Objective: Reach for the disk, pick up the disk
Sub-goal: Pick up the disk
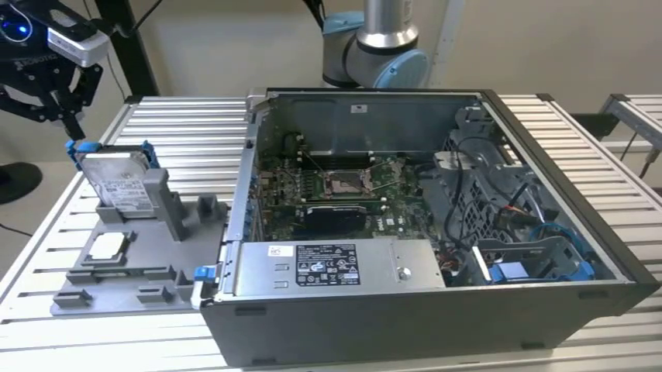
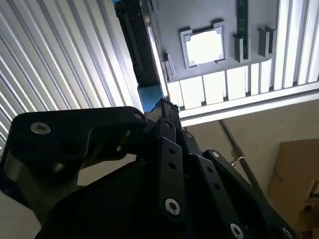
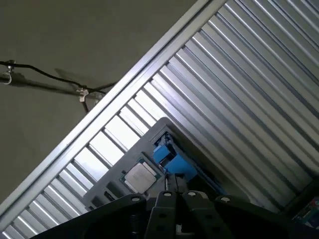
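The disk (image 1: pixel 116 186) is a silver-grey hard drive in a blue frame. It stands tilted in a grey holder (image 1: pixel 155 275) at the exterior view's left. My gripper (image 1: pixel 70 133) hangs over the disk's top corner, its fingers drawn together just above the blue frame edge. In the second wrist view the black fingers (image 2: pixel 169 149) converge at the gripper (image 2: pixel 163 105), right by the blue frame (image 2: pixel 151 97). In the first wrist view the blue frame (image 3: pixel 172 160) sits just past the gripper (image 3: pixel 175 185).
A small square silver chip (image 1: pixel 107 246) lies in the holder below the disk, and shows in both wrist views (image 2: pixel 204 46) (image 3: pixel 141 176). An open computer case (image 1: pixel 579 256) stands to the exterior view's right on the slatted metal table (image 1: pixel 186 124). The arm's base (image 1: pixel 377 46) rises behind the case.
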Controlling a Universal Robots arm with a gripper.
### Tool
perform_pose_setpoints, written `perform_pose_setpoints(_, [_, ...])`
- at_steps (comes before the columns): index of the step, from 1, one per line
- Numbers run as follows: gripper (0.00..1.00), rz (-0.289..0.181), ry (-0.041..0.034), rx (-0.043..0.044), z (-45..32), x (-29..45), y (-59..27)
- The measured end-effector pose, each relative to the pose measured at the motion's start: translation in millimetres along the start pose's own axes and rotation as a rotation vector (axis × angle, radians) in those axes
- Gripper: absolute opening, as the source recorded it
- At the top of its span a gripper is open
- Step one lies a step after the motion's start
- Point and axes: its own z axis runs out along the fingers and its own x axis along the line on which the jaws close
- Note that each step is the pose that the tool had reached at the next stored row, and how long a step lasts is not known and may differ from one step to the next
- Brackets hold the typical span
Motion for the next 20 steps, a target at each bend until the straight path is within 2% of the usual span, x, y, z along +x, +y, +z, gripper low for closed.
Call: perform_pose_setpoints(20, [0.0, -0.364, 0.019, 0.0061, 0.0, 0.0, 0.0])
